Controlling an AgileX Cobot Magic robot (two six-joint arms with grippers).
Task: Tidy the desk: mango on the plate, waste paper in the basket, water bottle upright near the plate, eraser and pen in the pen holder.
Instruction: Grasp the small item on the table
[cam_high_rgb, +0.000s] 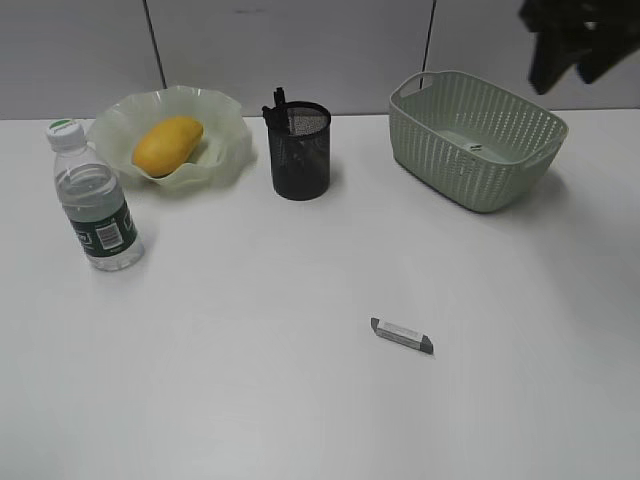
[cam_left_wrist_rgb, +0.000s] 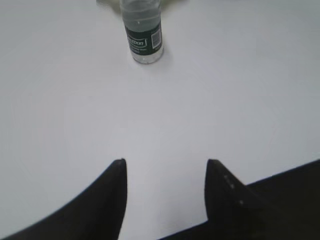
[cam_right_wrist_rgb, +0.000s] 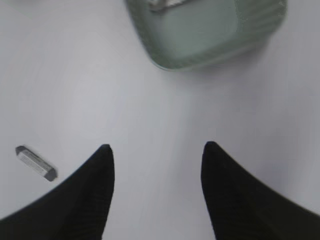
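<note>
Exterior view — white desk (cam_high_rgb: 250, 400), grey wall (cam_high_rgb: 300, 50)

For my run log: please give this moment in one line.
mango on plate | bottle upright | eraser on desk | both grippers open, empty

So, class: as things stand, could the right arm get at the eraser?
Probably yes. The right gripper is open and empty, and the eraser lies alone on bare desk with nothing near it.
</note>
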